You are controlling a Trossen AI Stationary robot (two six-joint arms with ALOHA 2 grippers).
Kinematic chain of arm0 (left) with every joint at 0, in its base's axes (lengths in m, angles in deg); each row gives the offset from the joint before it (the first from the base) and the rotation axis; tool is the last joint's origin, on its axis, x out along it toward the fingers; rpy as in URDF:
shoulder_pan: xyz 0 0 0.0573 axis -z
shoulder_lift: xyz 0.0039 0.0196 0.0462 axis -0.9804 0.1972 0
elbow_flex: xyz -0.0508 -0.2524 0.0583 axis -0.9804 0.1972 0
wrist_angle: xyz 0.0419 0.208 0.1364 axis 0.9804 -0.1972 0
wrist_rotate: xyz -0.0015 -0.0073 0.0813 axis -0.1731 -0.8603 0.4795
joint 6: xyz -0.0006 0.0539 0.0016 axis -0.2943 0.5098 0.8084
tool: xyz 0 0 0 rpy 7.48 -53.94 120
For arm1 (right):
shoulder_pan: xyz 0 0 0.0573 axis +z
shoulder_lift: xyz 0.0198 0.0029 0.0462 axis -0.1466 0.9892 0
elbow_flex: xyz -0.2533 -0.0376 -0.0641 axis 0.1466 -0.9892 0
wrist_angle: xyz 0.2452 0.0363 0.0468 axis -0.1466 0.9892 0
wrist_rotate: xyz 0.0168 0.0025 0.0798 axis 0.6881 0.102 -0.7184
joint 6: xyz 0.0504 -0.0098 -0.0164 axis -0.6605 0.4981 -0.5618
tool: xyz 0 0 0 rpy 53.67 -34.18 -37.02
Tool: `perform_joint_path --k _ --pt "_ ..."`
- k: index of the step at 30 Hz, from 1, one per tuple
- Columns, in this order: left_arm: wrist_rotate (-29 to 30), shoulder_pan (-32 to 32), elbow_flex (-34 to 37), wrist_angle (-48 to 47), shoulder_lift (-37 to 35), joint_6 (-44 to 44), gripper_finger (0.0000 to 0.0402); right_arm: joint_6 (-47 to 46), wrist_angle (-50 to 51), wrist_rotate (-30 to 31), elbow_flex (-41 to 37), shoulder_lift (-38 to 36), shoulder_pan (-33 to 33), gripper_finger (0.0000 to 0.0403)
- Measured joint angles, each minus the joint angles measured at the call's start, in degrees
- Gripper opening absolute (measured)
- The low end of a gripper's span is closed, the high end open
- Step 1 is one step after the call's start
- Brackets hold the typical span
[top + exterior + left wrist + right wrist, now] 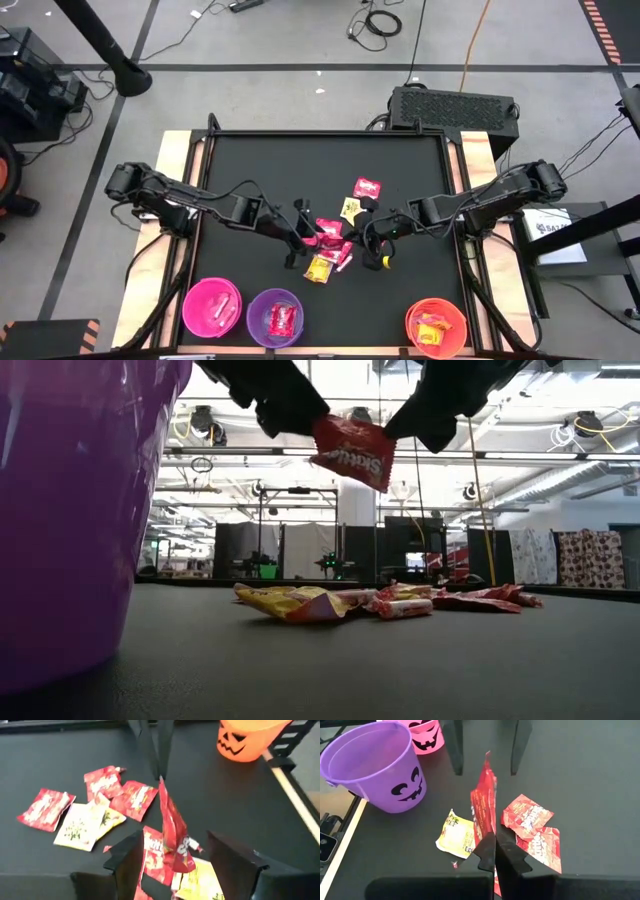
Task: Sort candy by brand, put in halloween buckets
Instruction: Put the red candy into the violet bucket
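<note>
A red candy packet (352, 452) hangs above the middle of the table, with my right gripper (495, 837) shut on it. My left gripper (175, 865) is open; its two fingers stand on either side of the packet's free end (176, 851), and I see no touch. More candy (335, 248), red, yellow and pale, lies flat on the black table below. Along the near edge stand three halloween buckets: pink (212, 307), purple (275, 318) and orange (437, 327). The purple and orange buckets hold packets. My right gripper pinches one end of the red packet (487, 831) between its two shut fingers. The fingers slant down from the table's right side. The packet stands on edge and reaches out from the fingers toward my left gripper, lifted clear of the table and the candy below.
A red packet (367, 187) and a yellow one (350, 207) lie apart from the pile, toward the far side. The purple bucket's wall (70, 510) fills the left of the low view. Bare black tabletop lies to the far left and far right.
</note>
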Motion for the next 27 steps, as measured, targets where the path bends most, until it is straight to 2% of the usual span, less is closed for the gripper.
perform_joint_path --k 5,17,22,27 --pt "0.56 -0.63 0.0 -1.16 0.0 -1.01 0.0173 0.02 0.0 0.0 0.0 0.0 0.0 0.0" --pt "0.7 -1.03 0.0 -0.94 0.0 2.59 0.0016 0.46 -0.03 0.0 0.0 0.02 -0.11 0.0" --pt "0.7 -1.03 0.0 -0.94 0.0 2.88 0.0006 -0.44 -0.09 0.68 0.0 0.02 -0.11 0.0006" --pt "0.88 -1.09 0.0 -1.2 -1.16 2.34 0.0003 -2.02 0.39 1.18 0.0 -0.53 0.59 0.0069"
